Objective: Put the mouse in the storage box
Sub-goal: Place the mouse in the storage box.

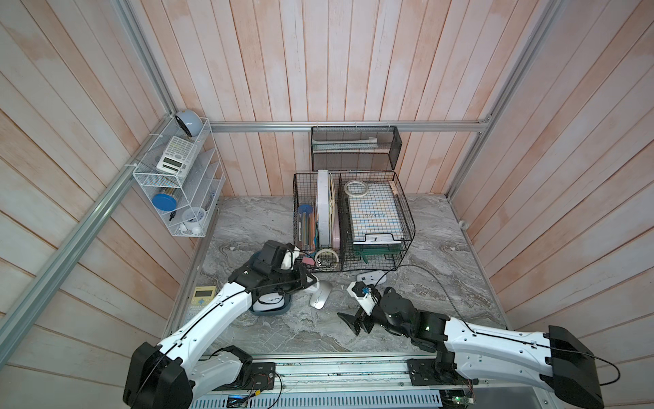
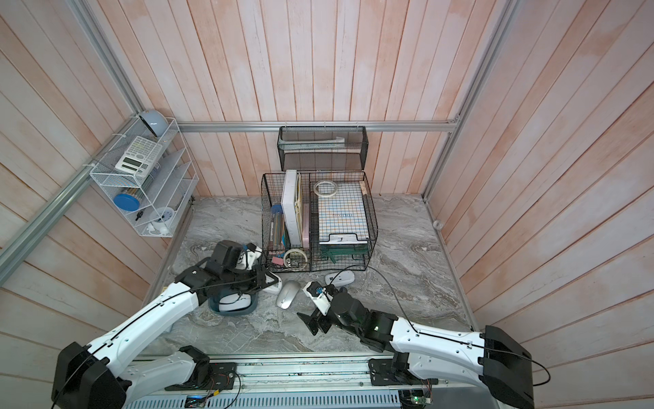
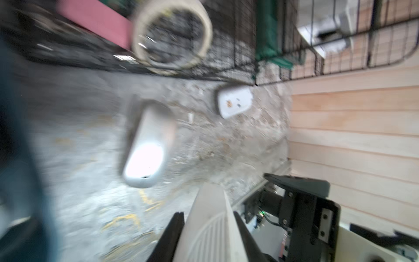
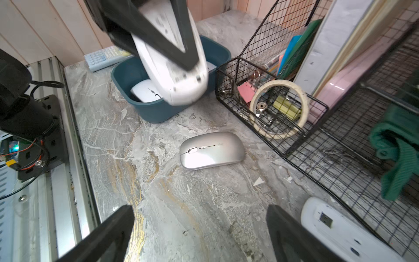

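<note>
Your left gripper (image 3: 207, 215) is clamped narrow on a white mouse (image 4: 172, 77), with a black finger on each flank of its smooth, rounded shell, and it holds it clear of the table. Just below and beside it sits the storage box (image 4: 158, 113), dark teal plastic with rounded corners and low walls. A second white mouse (image 4: 145, 91) lies inside. The held mouse does not hang fully over the box. On the box's far side from that gripper lies a pale calculator (image 4: 102, 56). Between your two grippers a silver mouse (image 4: 212, 150) lies flat on the tabletop, touched by neither. Your right gripper (image 4: 199, 211) stands wide with nothing between its fingers, just short of that silver mouse. Beside it an upturned white mouse (image 4: 340, 229) lies near the black wire basket (image 4: 340, 158), where a cream tape roll (image 4: 278, 82) leans in a front compartment. The table (image 4: 158, 204) is glossy grey veined marble. Walls (image 1: 354, 70) of pale pinkish wooden planks enclose it.
</note>
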